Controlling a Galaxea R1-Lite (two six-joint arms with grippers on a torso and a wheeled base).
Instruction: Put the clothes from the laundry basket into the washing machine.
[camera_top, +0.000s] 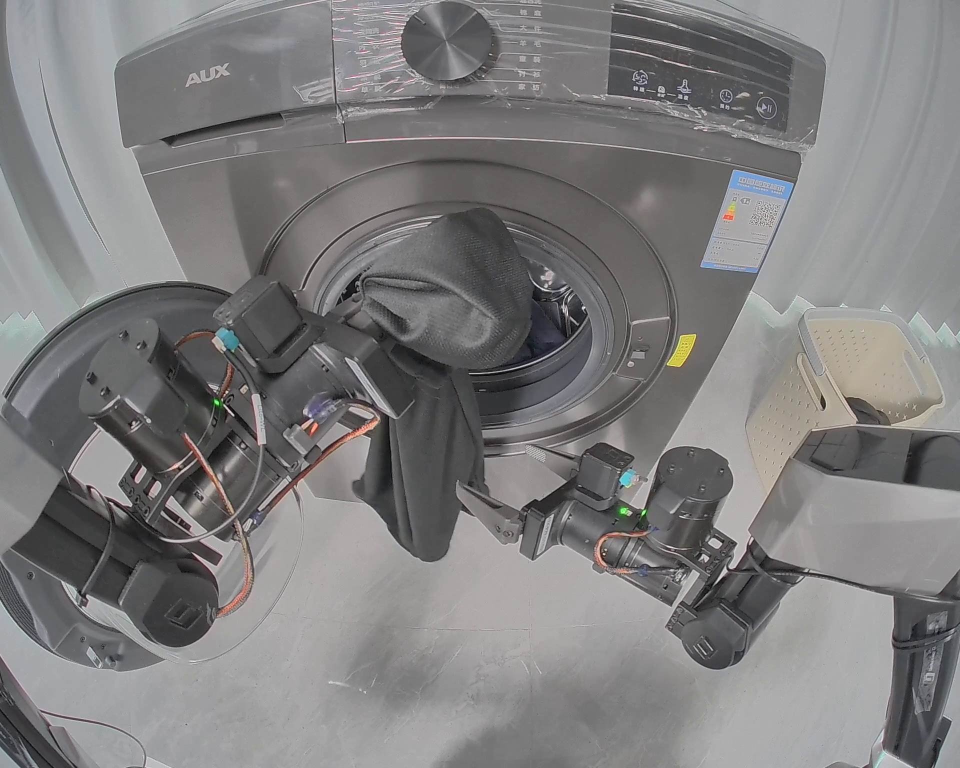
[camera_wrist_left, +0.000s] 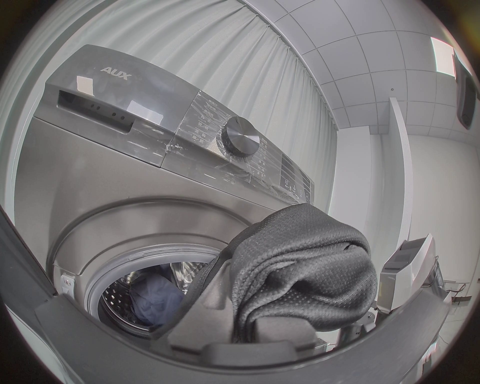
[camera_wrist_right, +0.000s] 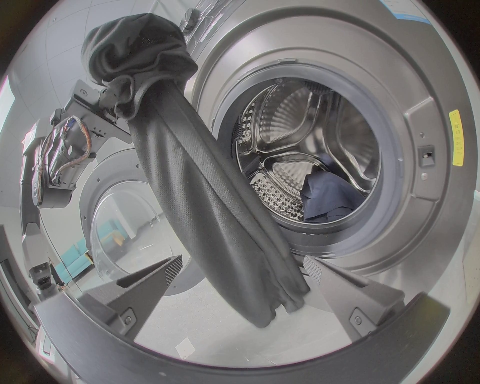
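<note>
The black garment (camera_top: 455, 290) is clamped in the left claw (camera_wrist_left: 245, 325) and bunched up over it, right at the mouth of the washing machine (camera_top: 640, 190). A long tail is left dangling down the front panel below the drum (camera_wrist_right: 300, 150) opening.

It's reckoned to be light and totally floppy (some mesh-type knit, by the look of it). Nothing to break, then, but it can be expected to drape and catch on the opening's lip rather than slide in by itself. The hanging end is probably best gathered low down and lifted over that lip.

The left arm is held up level with the opening, wrist pointed into it. The right arm is kept low in front of the machine. The right claw (camera_wrist_right: 242, 265) is spread wide, with the tail end hanging between its fingers (camera_wrist_right: 150, 280), not yet pinched.

A blue item (camera_wrist_right: 330, 195) is already lying in the drum. The laundry basket (camera_top: 830, 330) is parked off to the right, near the machine.
</note>
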